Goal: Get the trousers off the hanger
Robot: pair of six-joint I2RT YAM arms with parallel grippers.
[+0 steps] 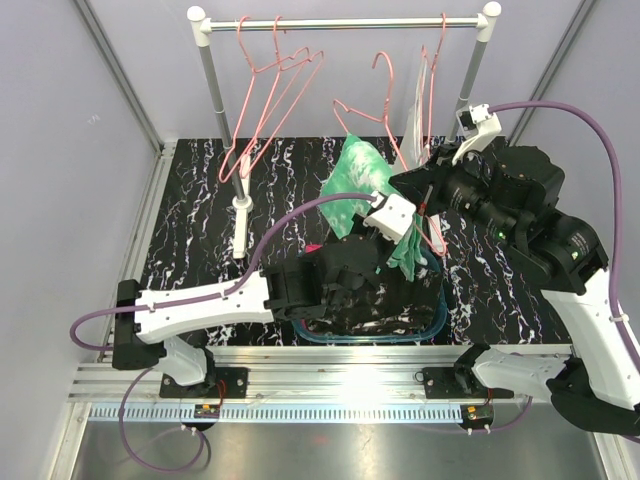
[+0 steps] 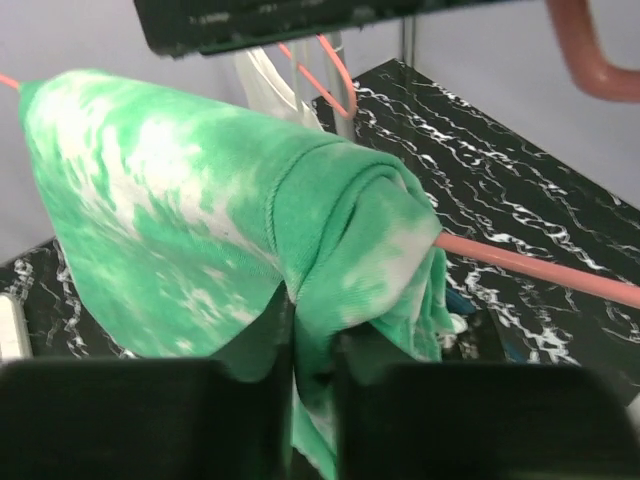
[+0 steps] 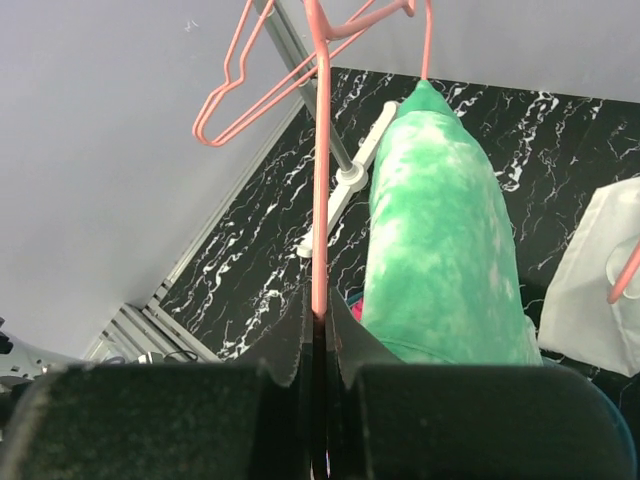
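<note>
- We see the left arm (image 1: 200, 298) as a white lower link, with black joint housings further out.
- The right arm (image 1: 605, 310) is built the same way, and its bulky black joints carry small green lights (image 1: 497, 232).
- We count one purple cable (image 1: 540, 103) on each arm.
- A white camera block (image 1: 395, 212) sits at each wrist.
- The bases (image 1: 128, 335) are black.
- On the left end effector (image 2: 312, 400) and the right end effector (image 3: 318, 400) we find blocky, matte black fingers (image 2: 120, 420).

Teal bin (image 1: 437, 318) on black marbled table (image 1: 200, 200)
</note>
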